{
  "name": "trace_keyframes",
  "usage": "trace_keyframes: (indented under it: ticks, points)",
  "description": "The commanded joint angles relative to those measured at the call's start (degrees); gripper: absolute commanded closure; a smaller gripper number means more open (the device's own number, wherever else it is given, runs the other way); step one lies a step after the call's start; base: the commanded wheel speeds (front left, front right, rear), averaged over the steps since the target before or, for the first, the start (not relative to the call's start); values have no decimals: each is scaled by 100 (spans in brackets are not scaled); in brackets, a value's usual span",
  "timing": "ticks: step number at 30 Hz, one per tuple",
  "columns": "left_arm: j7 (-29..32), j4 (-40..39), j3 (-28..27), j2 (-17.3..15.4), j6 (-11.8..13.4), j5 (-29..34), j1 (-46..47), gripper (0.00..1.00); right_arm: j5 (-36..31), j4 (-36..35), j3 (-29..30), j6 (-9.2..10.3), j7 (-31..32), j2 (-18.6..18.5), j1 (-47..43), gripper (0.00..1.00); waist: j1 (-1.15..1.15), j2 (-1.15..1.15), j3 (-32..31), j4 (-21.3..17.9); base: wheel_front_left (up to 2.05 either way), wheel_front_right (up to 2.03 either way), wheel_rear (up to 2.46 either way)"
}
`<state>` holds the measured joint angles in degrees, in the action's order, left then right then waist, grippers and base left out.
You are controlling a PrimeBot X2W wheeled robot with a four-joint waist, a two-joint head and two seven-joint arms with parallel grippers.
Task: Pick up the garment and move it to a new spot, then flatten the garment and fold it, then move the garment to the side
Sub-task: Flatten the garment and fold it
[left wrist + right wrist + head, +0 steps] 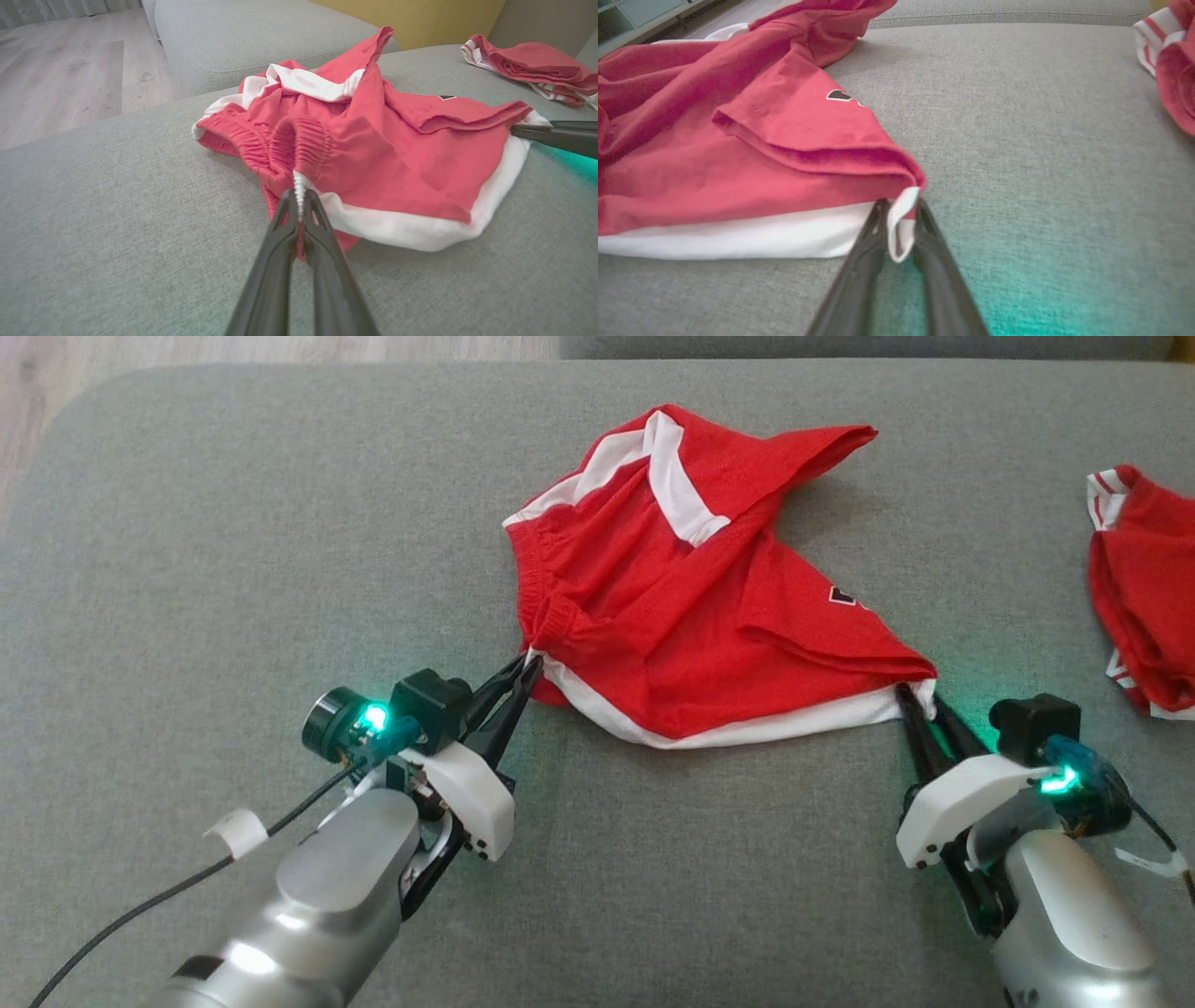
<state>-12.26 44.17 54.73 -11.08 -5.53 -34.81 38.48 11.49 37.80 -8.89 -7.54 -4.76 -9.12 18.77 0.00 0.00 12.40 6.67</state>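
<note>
matt red cloth garment, woven grey cushion

Fig. The robot's two arms, head view.
Each forearm is a smooth silver-grey shell with a flat top panel; the left one bears a black band low down. A white plastic bracket with small dark screw holes caps each wrist. The left gripper and right gripper each have two long, black, tapering fingers. A black box camera sits on each wrist beside a green lamp. A thin black cable with a white tag runs off the left arm.
</note>
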Motion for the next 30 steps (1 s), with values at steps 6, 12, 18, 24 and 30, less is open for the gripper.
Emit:
trace_keyframes:
  ticks: [6, 12, 18, 24, 30]
  points:
    - [-157, -169, -230, -229, 105, -87, 173, 100, 472, -246, -155, 5, -11, 13, 112, 100, 0, 0, -201, -6, 0, 0, 0]
    - [-221, -544, -439, -510, 217, -90, 246, 100, 1040, -815, -256, 5, 40, -107, 215, 100, 0, 0, -562, -42, 0, 0, 0]
    - [-160, -1087, -669, -931, 281, -78, 626, 100, 1509, -1437, -275, 5, 307, -241, 410, 100, 0, 0, -1050, -98, 0, 0, 0]
    - [70, -1556, -836, -1245, 341, 24, 1274, 100, 1774, -1941, -339, 5, 680, -211, 735, 100, 0, 0, -1478, -211, 0, 0, 0]
    - [81, -1820, -1013, -1364, 474, 85, 1702, 100, 1771, -2402, -362, 5, 868, -173, 1099, 100, 0, 0, -1662, -319, 0, 0, 0]
